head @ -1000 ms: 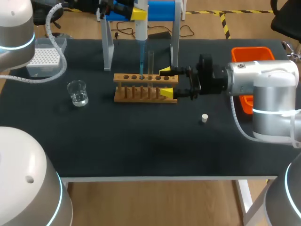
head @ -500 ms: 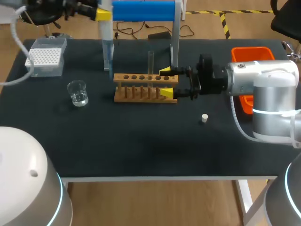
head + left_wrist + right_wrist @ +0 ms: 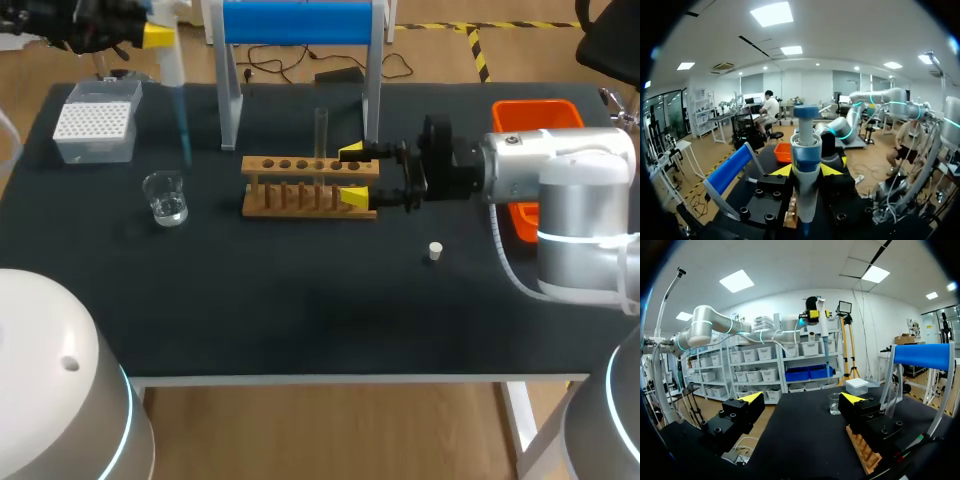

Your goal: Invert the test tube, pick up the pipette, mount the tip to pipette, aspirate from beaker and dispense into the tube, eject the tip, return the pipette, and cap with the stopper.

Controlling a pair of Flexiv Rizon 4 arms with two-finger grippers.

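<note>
— Black table [image 3: 300, 330] fills the head view. Where's the pipette?

— Upper left of the frame, upright in the left gripper [image 3: 163, 36], whose fingers are closed on its white body. The pipette [image 3: 172, 62] carries a blue tip [image 3: 184, 130] that hangs in the air. In the frame the tip's end sits just above the beaker [image 3: 165, 197], to the right of the tip box [image 3: 95, 125].

— And the right arm?

— The right gripper [image 3: 352, 176] sits at centre frame, at the right end of the wooden rack [image 3: 295, 187], fingers spread wide. The test tube [image 3: 321, 130] stands upright in the rack. The stopper [image 3: 434, 250] lies loose on the table, to the lower right of the rack.

— Left wrist view?

— Yellow fingers [image 3: 782, 171] press the pipette from both sides, so it's a firm hold.

— Right wrist view?

— Fingers [image 3: 751, 398] are far apart with bare table between them, and nothing is held. The rack's end lies under one finger, and the beaker is well ahead.

— So which step?

— With the tip mounted and the beaker close, I'd judge aspiration, though I can't tell whether the tube holds any liquid. Next, the tip needs centring over the beaker's mouth. Then it needs a straight descent into the liquid without touching the glass.
</note>
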